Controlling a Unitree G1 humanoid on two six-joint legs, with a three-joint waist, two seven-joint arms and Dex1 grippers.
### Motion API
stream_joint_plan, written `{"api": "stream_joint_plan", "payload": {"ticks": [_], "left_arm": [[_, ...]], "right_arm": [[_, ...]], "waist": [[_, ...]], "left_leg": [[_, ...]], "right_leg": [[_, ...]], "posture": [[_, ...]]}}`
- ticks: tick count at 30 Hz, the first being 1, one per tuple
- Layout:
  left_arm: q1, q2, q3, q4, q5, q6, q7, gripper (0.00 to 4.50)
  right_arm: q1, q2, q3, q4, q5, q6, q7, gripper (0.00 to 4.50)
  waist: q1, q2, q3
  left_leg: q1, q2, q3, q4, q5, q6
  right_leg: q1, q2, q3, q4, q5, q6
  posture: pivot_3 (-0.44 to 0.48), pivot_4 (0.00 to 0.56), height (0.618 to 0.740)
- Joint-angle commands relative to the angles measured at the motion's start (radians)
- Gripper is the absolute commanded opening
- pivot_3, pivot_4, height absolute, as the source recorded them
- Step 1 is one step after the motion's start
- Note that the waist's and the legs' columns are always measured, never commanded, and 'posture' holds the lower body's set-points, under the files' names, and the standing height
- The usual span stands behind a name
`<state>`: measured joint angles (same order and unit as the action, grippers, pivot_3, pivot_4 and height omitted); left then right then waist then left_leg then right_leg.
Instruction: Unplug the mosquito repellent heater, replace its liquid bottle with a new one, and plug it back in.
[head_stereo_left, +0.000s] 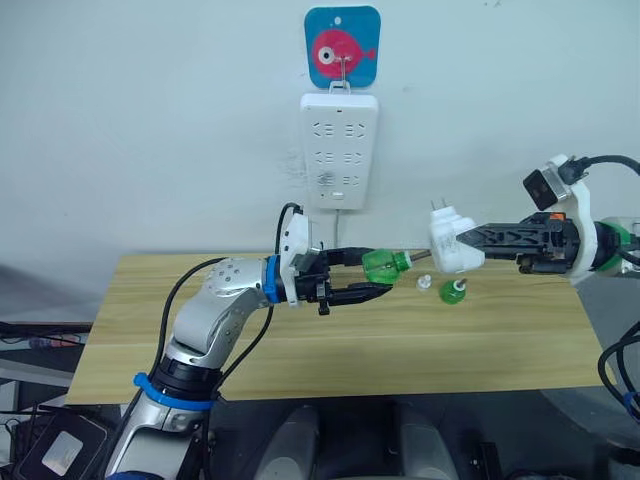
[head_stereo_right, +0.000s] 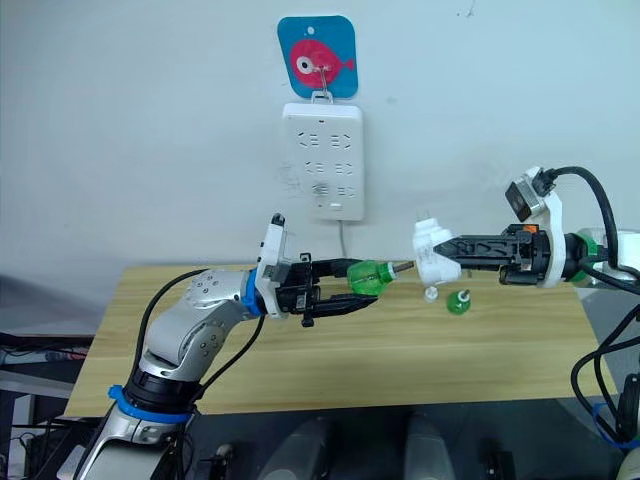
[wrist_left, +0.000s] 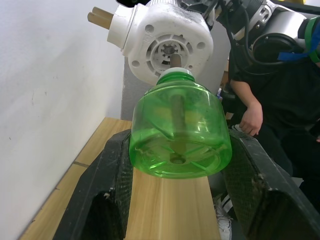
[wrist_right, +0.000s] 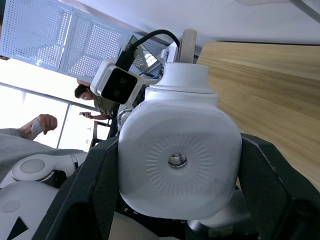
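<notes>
The mosquito repellent heater (head_stereo_left: 450, 245) is unplugged and held in the air above the wooden table (head_stereo_left: 330, 340), below and to the right of the white power strip (head_stereo_left: 339, 150) that hangs on the wall. The right gripper (head_stereo_left: 470, 243) pinches the heater between its two black fingers; in the right wrist view the heater's rounded face with its small centre hole sits squarely between both pads (wrist_right: 87, 195). The heater's two plug prongs (head_stereo_left: 437, 205) point up and clear of any socket.

The left gripper (head_stereo_left: 375, 277) clamps a green liquid bottle (head_stereo_left: 385, 265), lying roughly horizontal, with its neck pointing at the heater. In the left wrist view the bottle's white neck (wrist_left: 175, 77) stands just short of the heater's ribbed underside opening, and the wick reaches into or up to that opening; the neck is not seated. In the head views the neck tip is just beside the heater, level with its lower part.

On the table, just below the heater, lies a second small green bottle (head_stereo_left: 453, 292), and just left of that a small white cap (head_stereo_left: 424, 283). Both lie apart from the grippers.

Above the power strip a blue plaque with a pink fish (head_stereo_left: 342, 47) carries the hook from which the strip hangs. A person (wrist_left: 250, 112) sits beyond the table in the left wrist view.
</notes>
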<state>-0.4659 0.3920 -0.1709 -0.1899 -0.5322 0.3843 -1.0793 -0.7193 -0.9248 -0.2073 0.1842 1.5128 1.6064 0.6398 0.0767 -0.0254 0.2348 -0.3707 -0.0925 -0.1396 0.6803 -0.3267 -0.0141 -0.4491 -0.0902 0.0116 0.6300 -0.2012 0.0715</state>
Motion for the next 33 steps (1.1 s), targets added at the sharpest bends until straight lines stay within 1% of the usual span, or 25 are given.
{"api": "stream_joint_plan", "payload": {"ticks": [1, 9, 16, 18, 25, 33], "left_arm": [[-0.02, -0.009, -0.01, -0.02, 0.0, -0.015, -0.007, 2.22], [-0.036, -0.016, -0.025, -0.009, 0.009, -0.02, -0.018, 2.22], [-0.044, -0.017, -0.029, -0.004, 0.014, -0.019, -0.029, 2.22], [-0.051, -0.025, -0.028, 0.005, 0.026, -0.028, -0.023, 2.22], [-0.081, -0.043, -0.015, 0.036, 0.05, -0.045, -0.004, 2.22], [-0.084, -0.043, -0.01, 0.055, 0.075, -0.063, -0.002, 2.22]], "right_arm": [[0.004, 0.003, -0.02, -0.019, 0.079, 0.008, -0.052, 3.01], [0.017, 0.003, -0.002, -0.034, 0.205, -0.021, -0.151, 3.01], [0.041, -0.022, 0.031, -0.053, 0.3, -0.07, -0.212, 3.01], [0.048, -0.029, 0.042, -0.059, 0.321, -0.084, -0.225, 3.01], [0.077, -0.055, 0.058, -0.094, 0.333, -0.118, -0.241, 3.01], [0.071, -0.062, 0.071, -0.076, 0.342, -0.155, -0.264, 3.01]], "waist": [[0.0, 0.0, 0.0], [0.0, 0.0, 0.0], [-0.001, 0.0, 0.0], [-0.001, 0.0, 0.0], [-0.001, 0.0, 0.0], [-0.001, 0.0, 0.0]], "left_leg": [[0.0, 0.0, 0.0, 0.0, 0.0, 0.0], [0.0, 0.0, 0.0, 0.0, 0.0, 0.0], [0.0, 0.0, 0.001, 0.0, 0.0, 0.0], [0.0, 0.0, 0.001, 0.0, 0.0, 0.0], [0.0, 0.0, 0.002, 0.0, 0.0, 0.0], [0.0, 0.0, 0.002, 0.001, 0.0, 0.0]], "right_leg": [[0.0, 0.0, 0.0, 0.0, 0.0, 0.0], [0.0, 0.0, 0.0, 0.0, 0.0, 0.0], [0.0, 0.0, 0.0, 0.0, 0.0, 0.0], [0.0, 0.0, 0.0, 0.0, 0.0, 0.0], [0.0, 0.0, 0.0, 0.0, 0.0, 0.0], [0.0, 0.001, 0.001, 0.0, 0.001, 0.001]], "posture": [[0.11, 0.242, 0.74], [0.105, 0.234, 0.74], [0.105, 0.234, 0.74], [0.105, 0.223, 0.74], [0.109, 0.219, 0.74], [0.11, 0.219, 0.74]]}}
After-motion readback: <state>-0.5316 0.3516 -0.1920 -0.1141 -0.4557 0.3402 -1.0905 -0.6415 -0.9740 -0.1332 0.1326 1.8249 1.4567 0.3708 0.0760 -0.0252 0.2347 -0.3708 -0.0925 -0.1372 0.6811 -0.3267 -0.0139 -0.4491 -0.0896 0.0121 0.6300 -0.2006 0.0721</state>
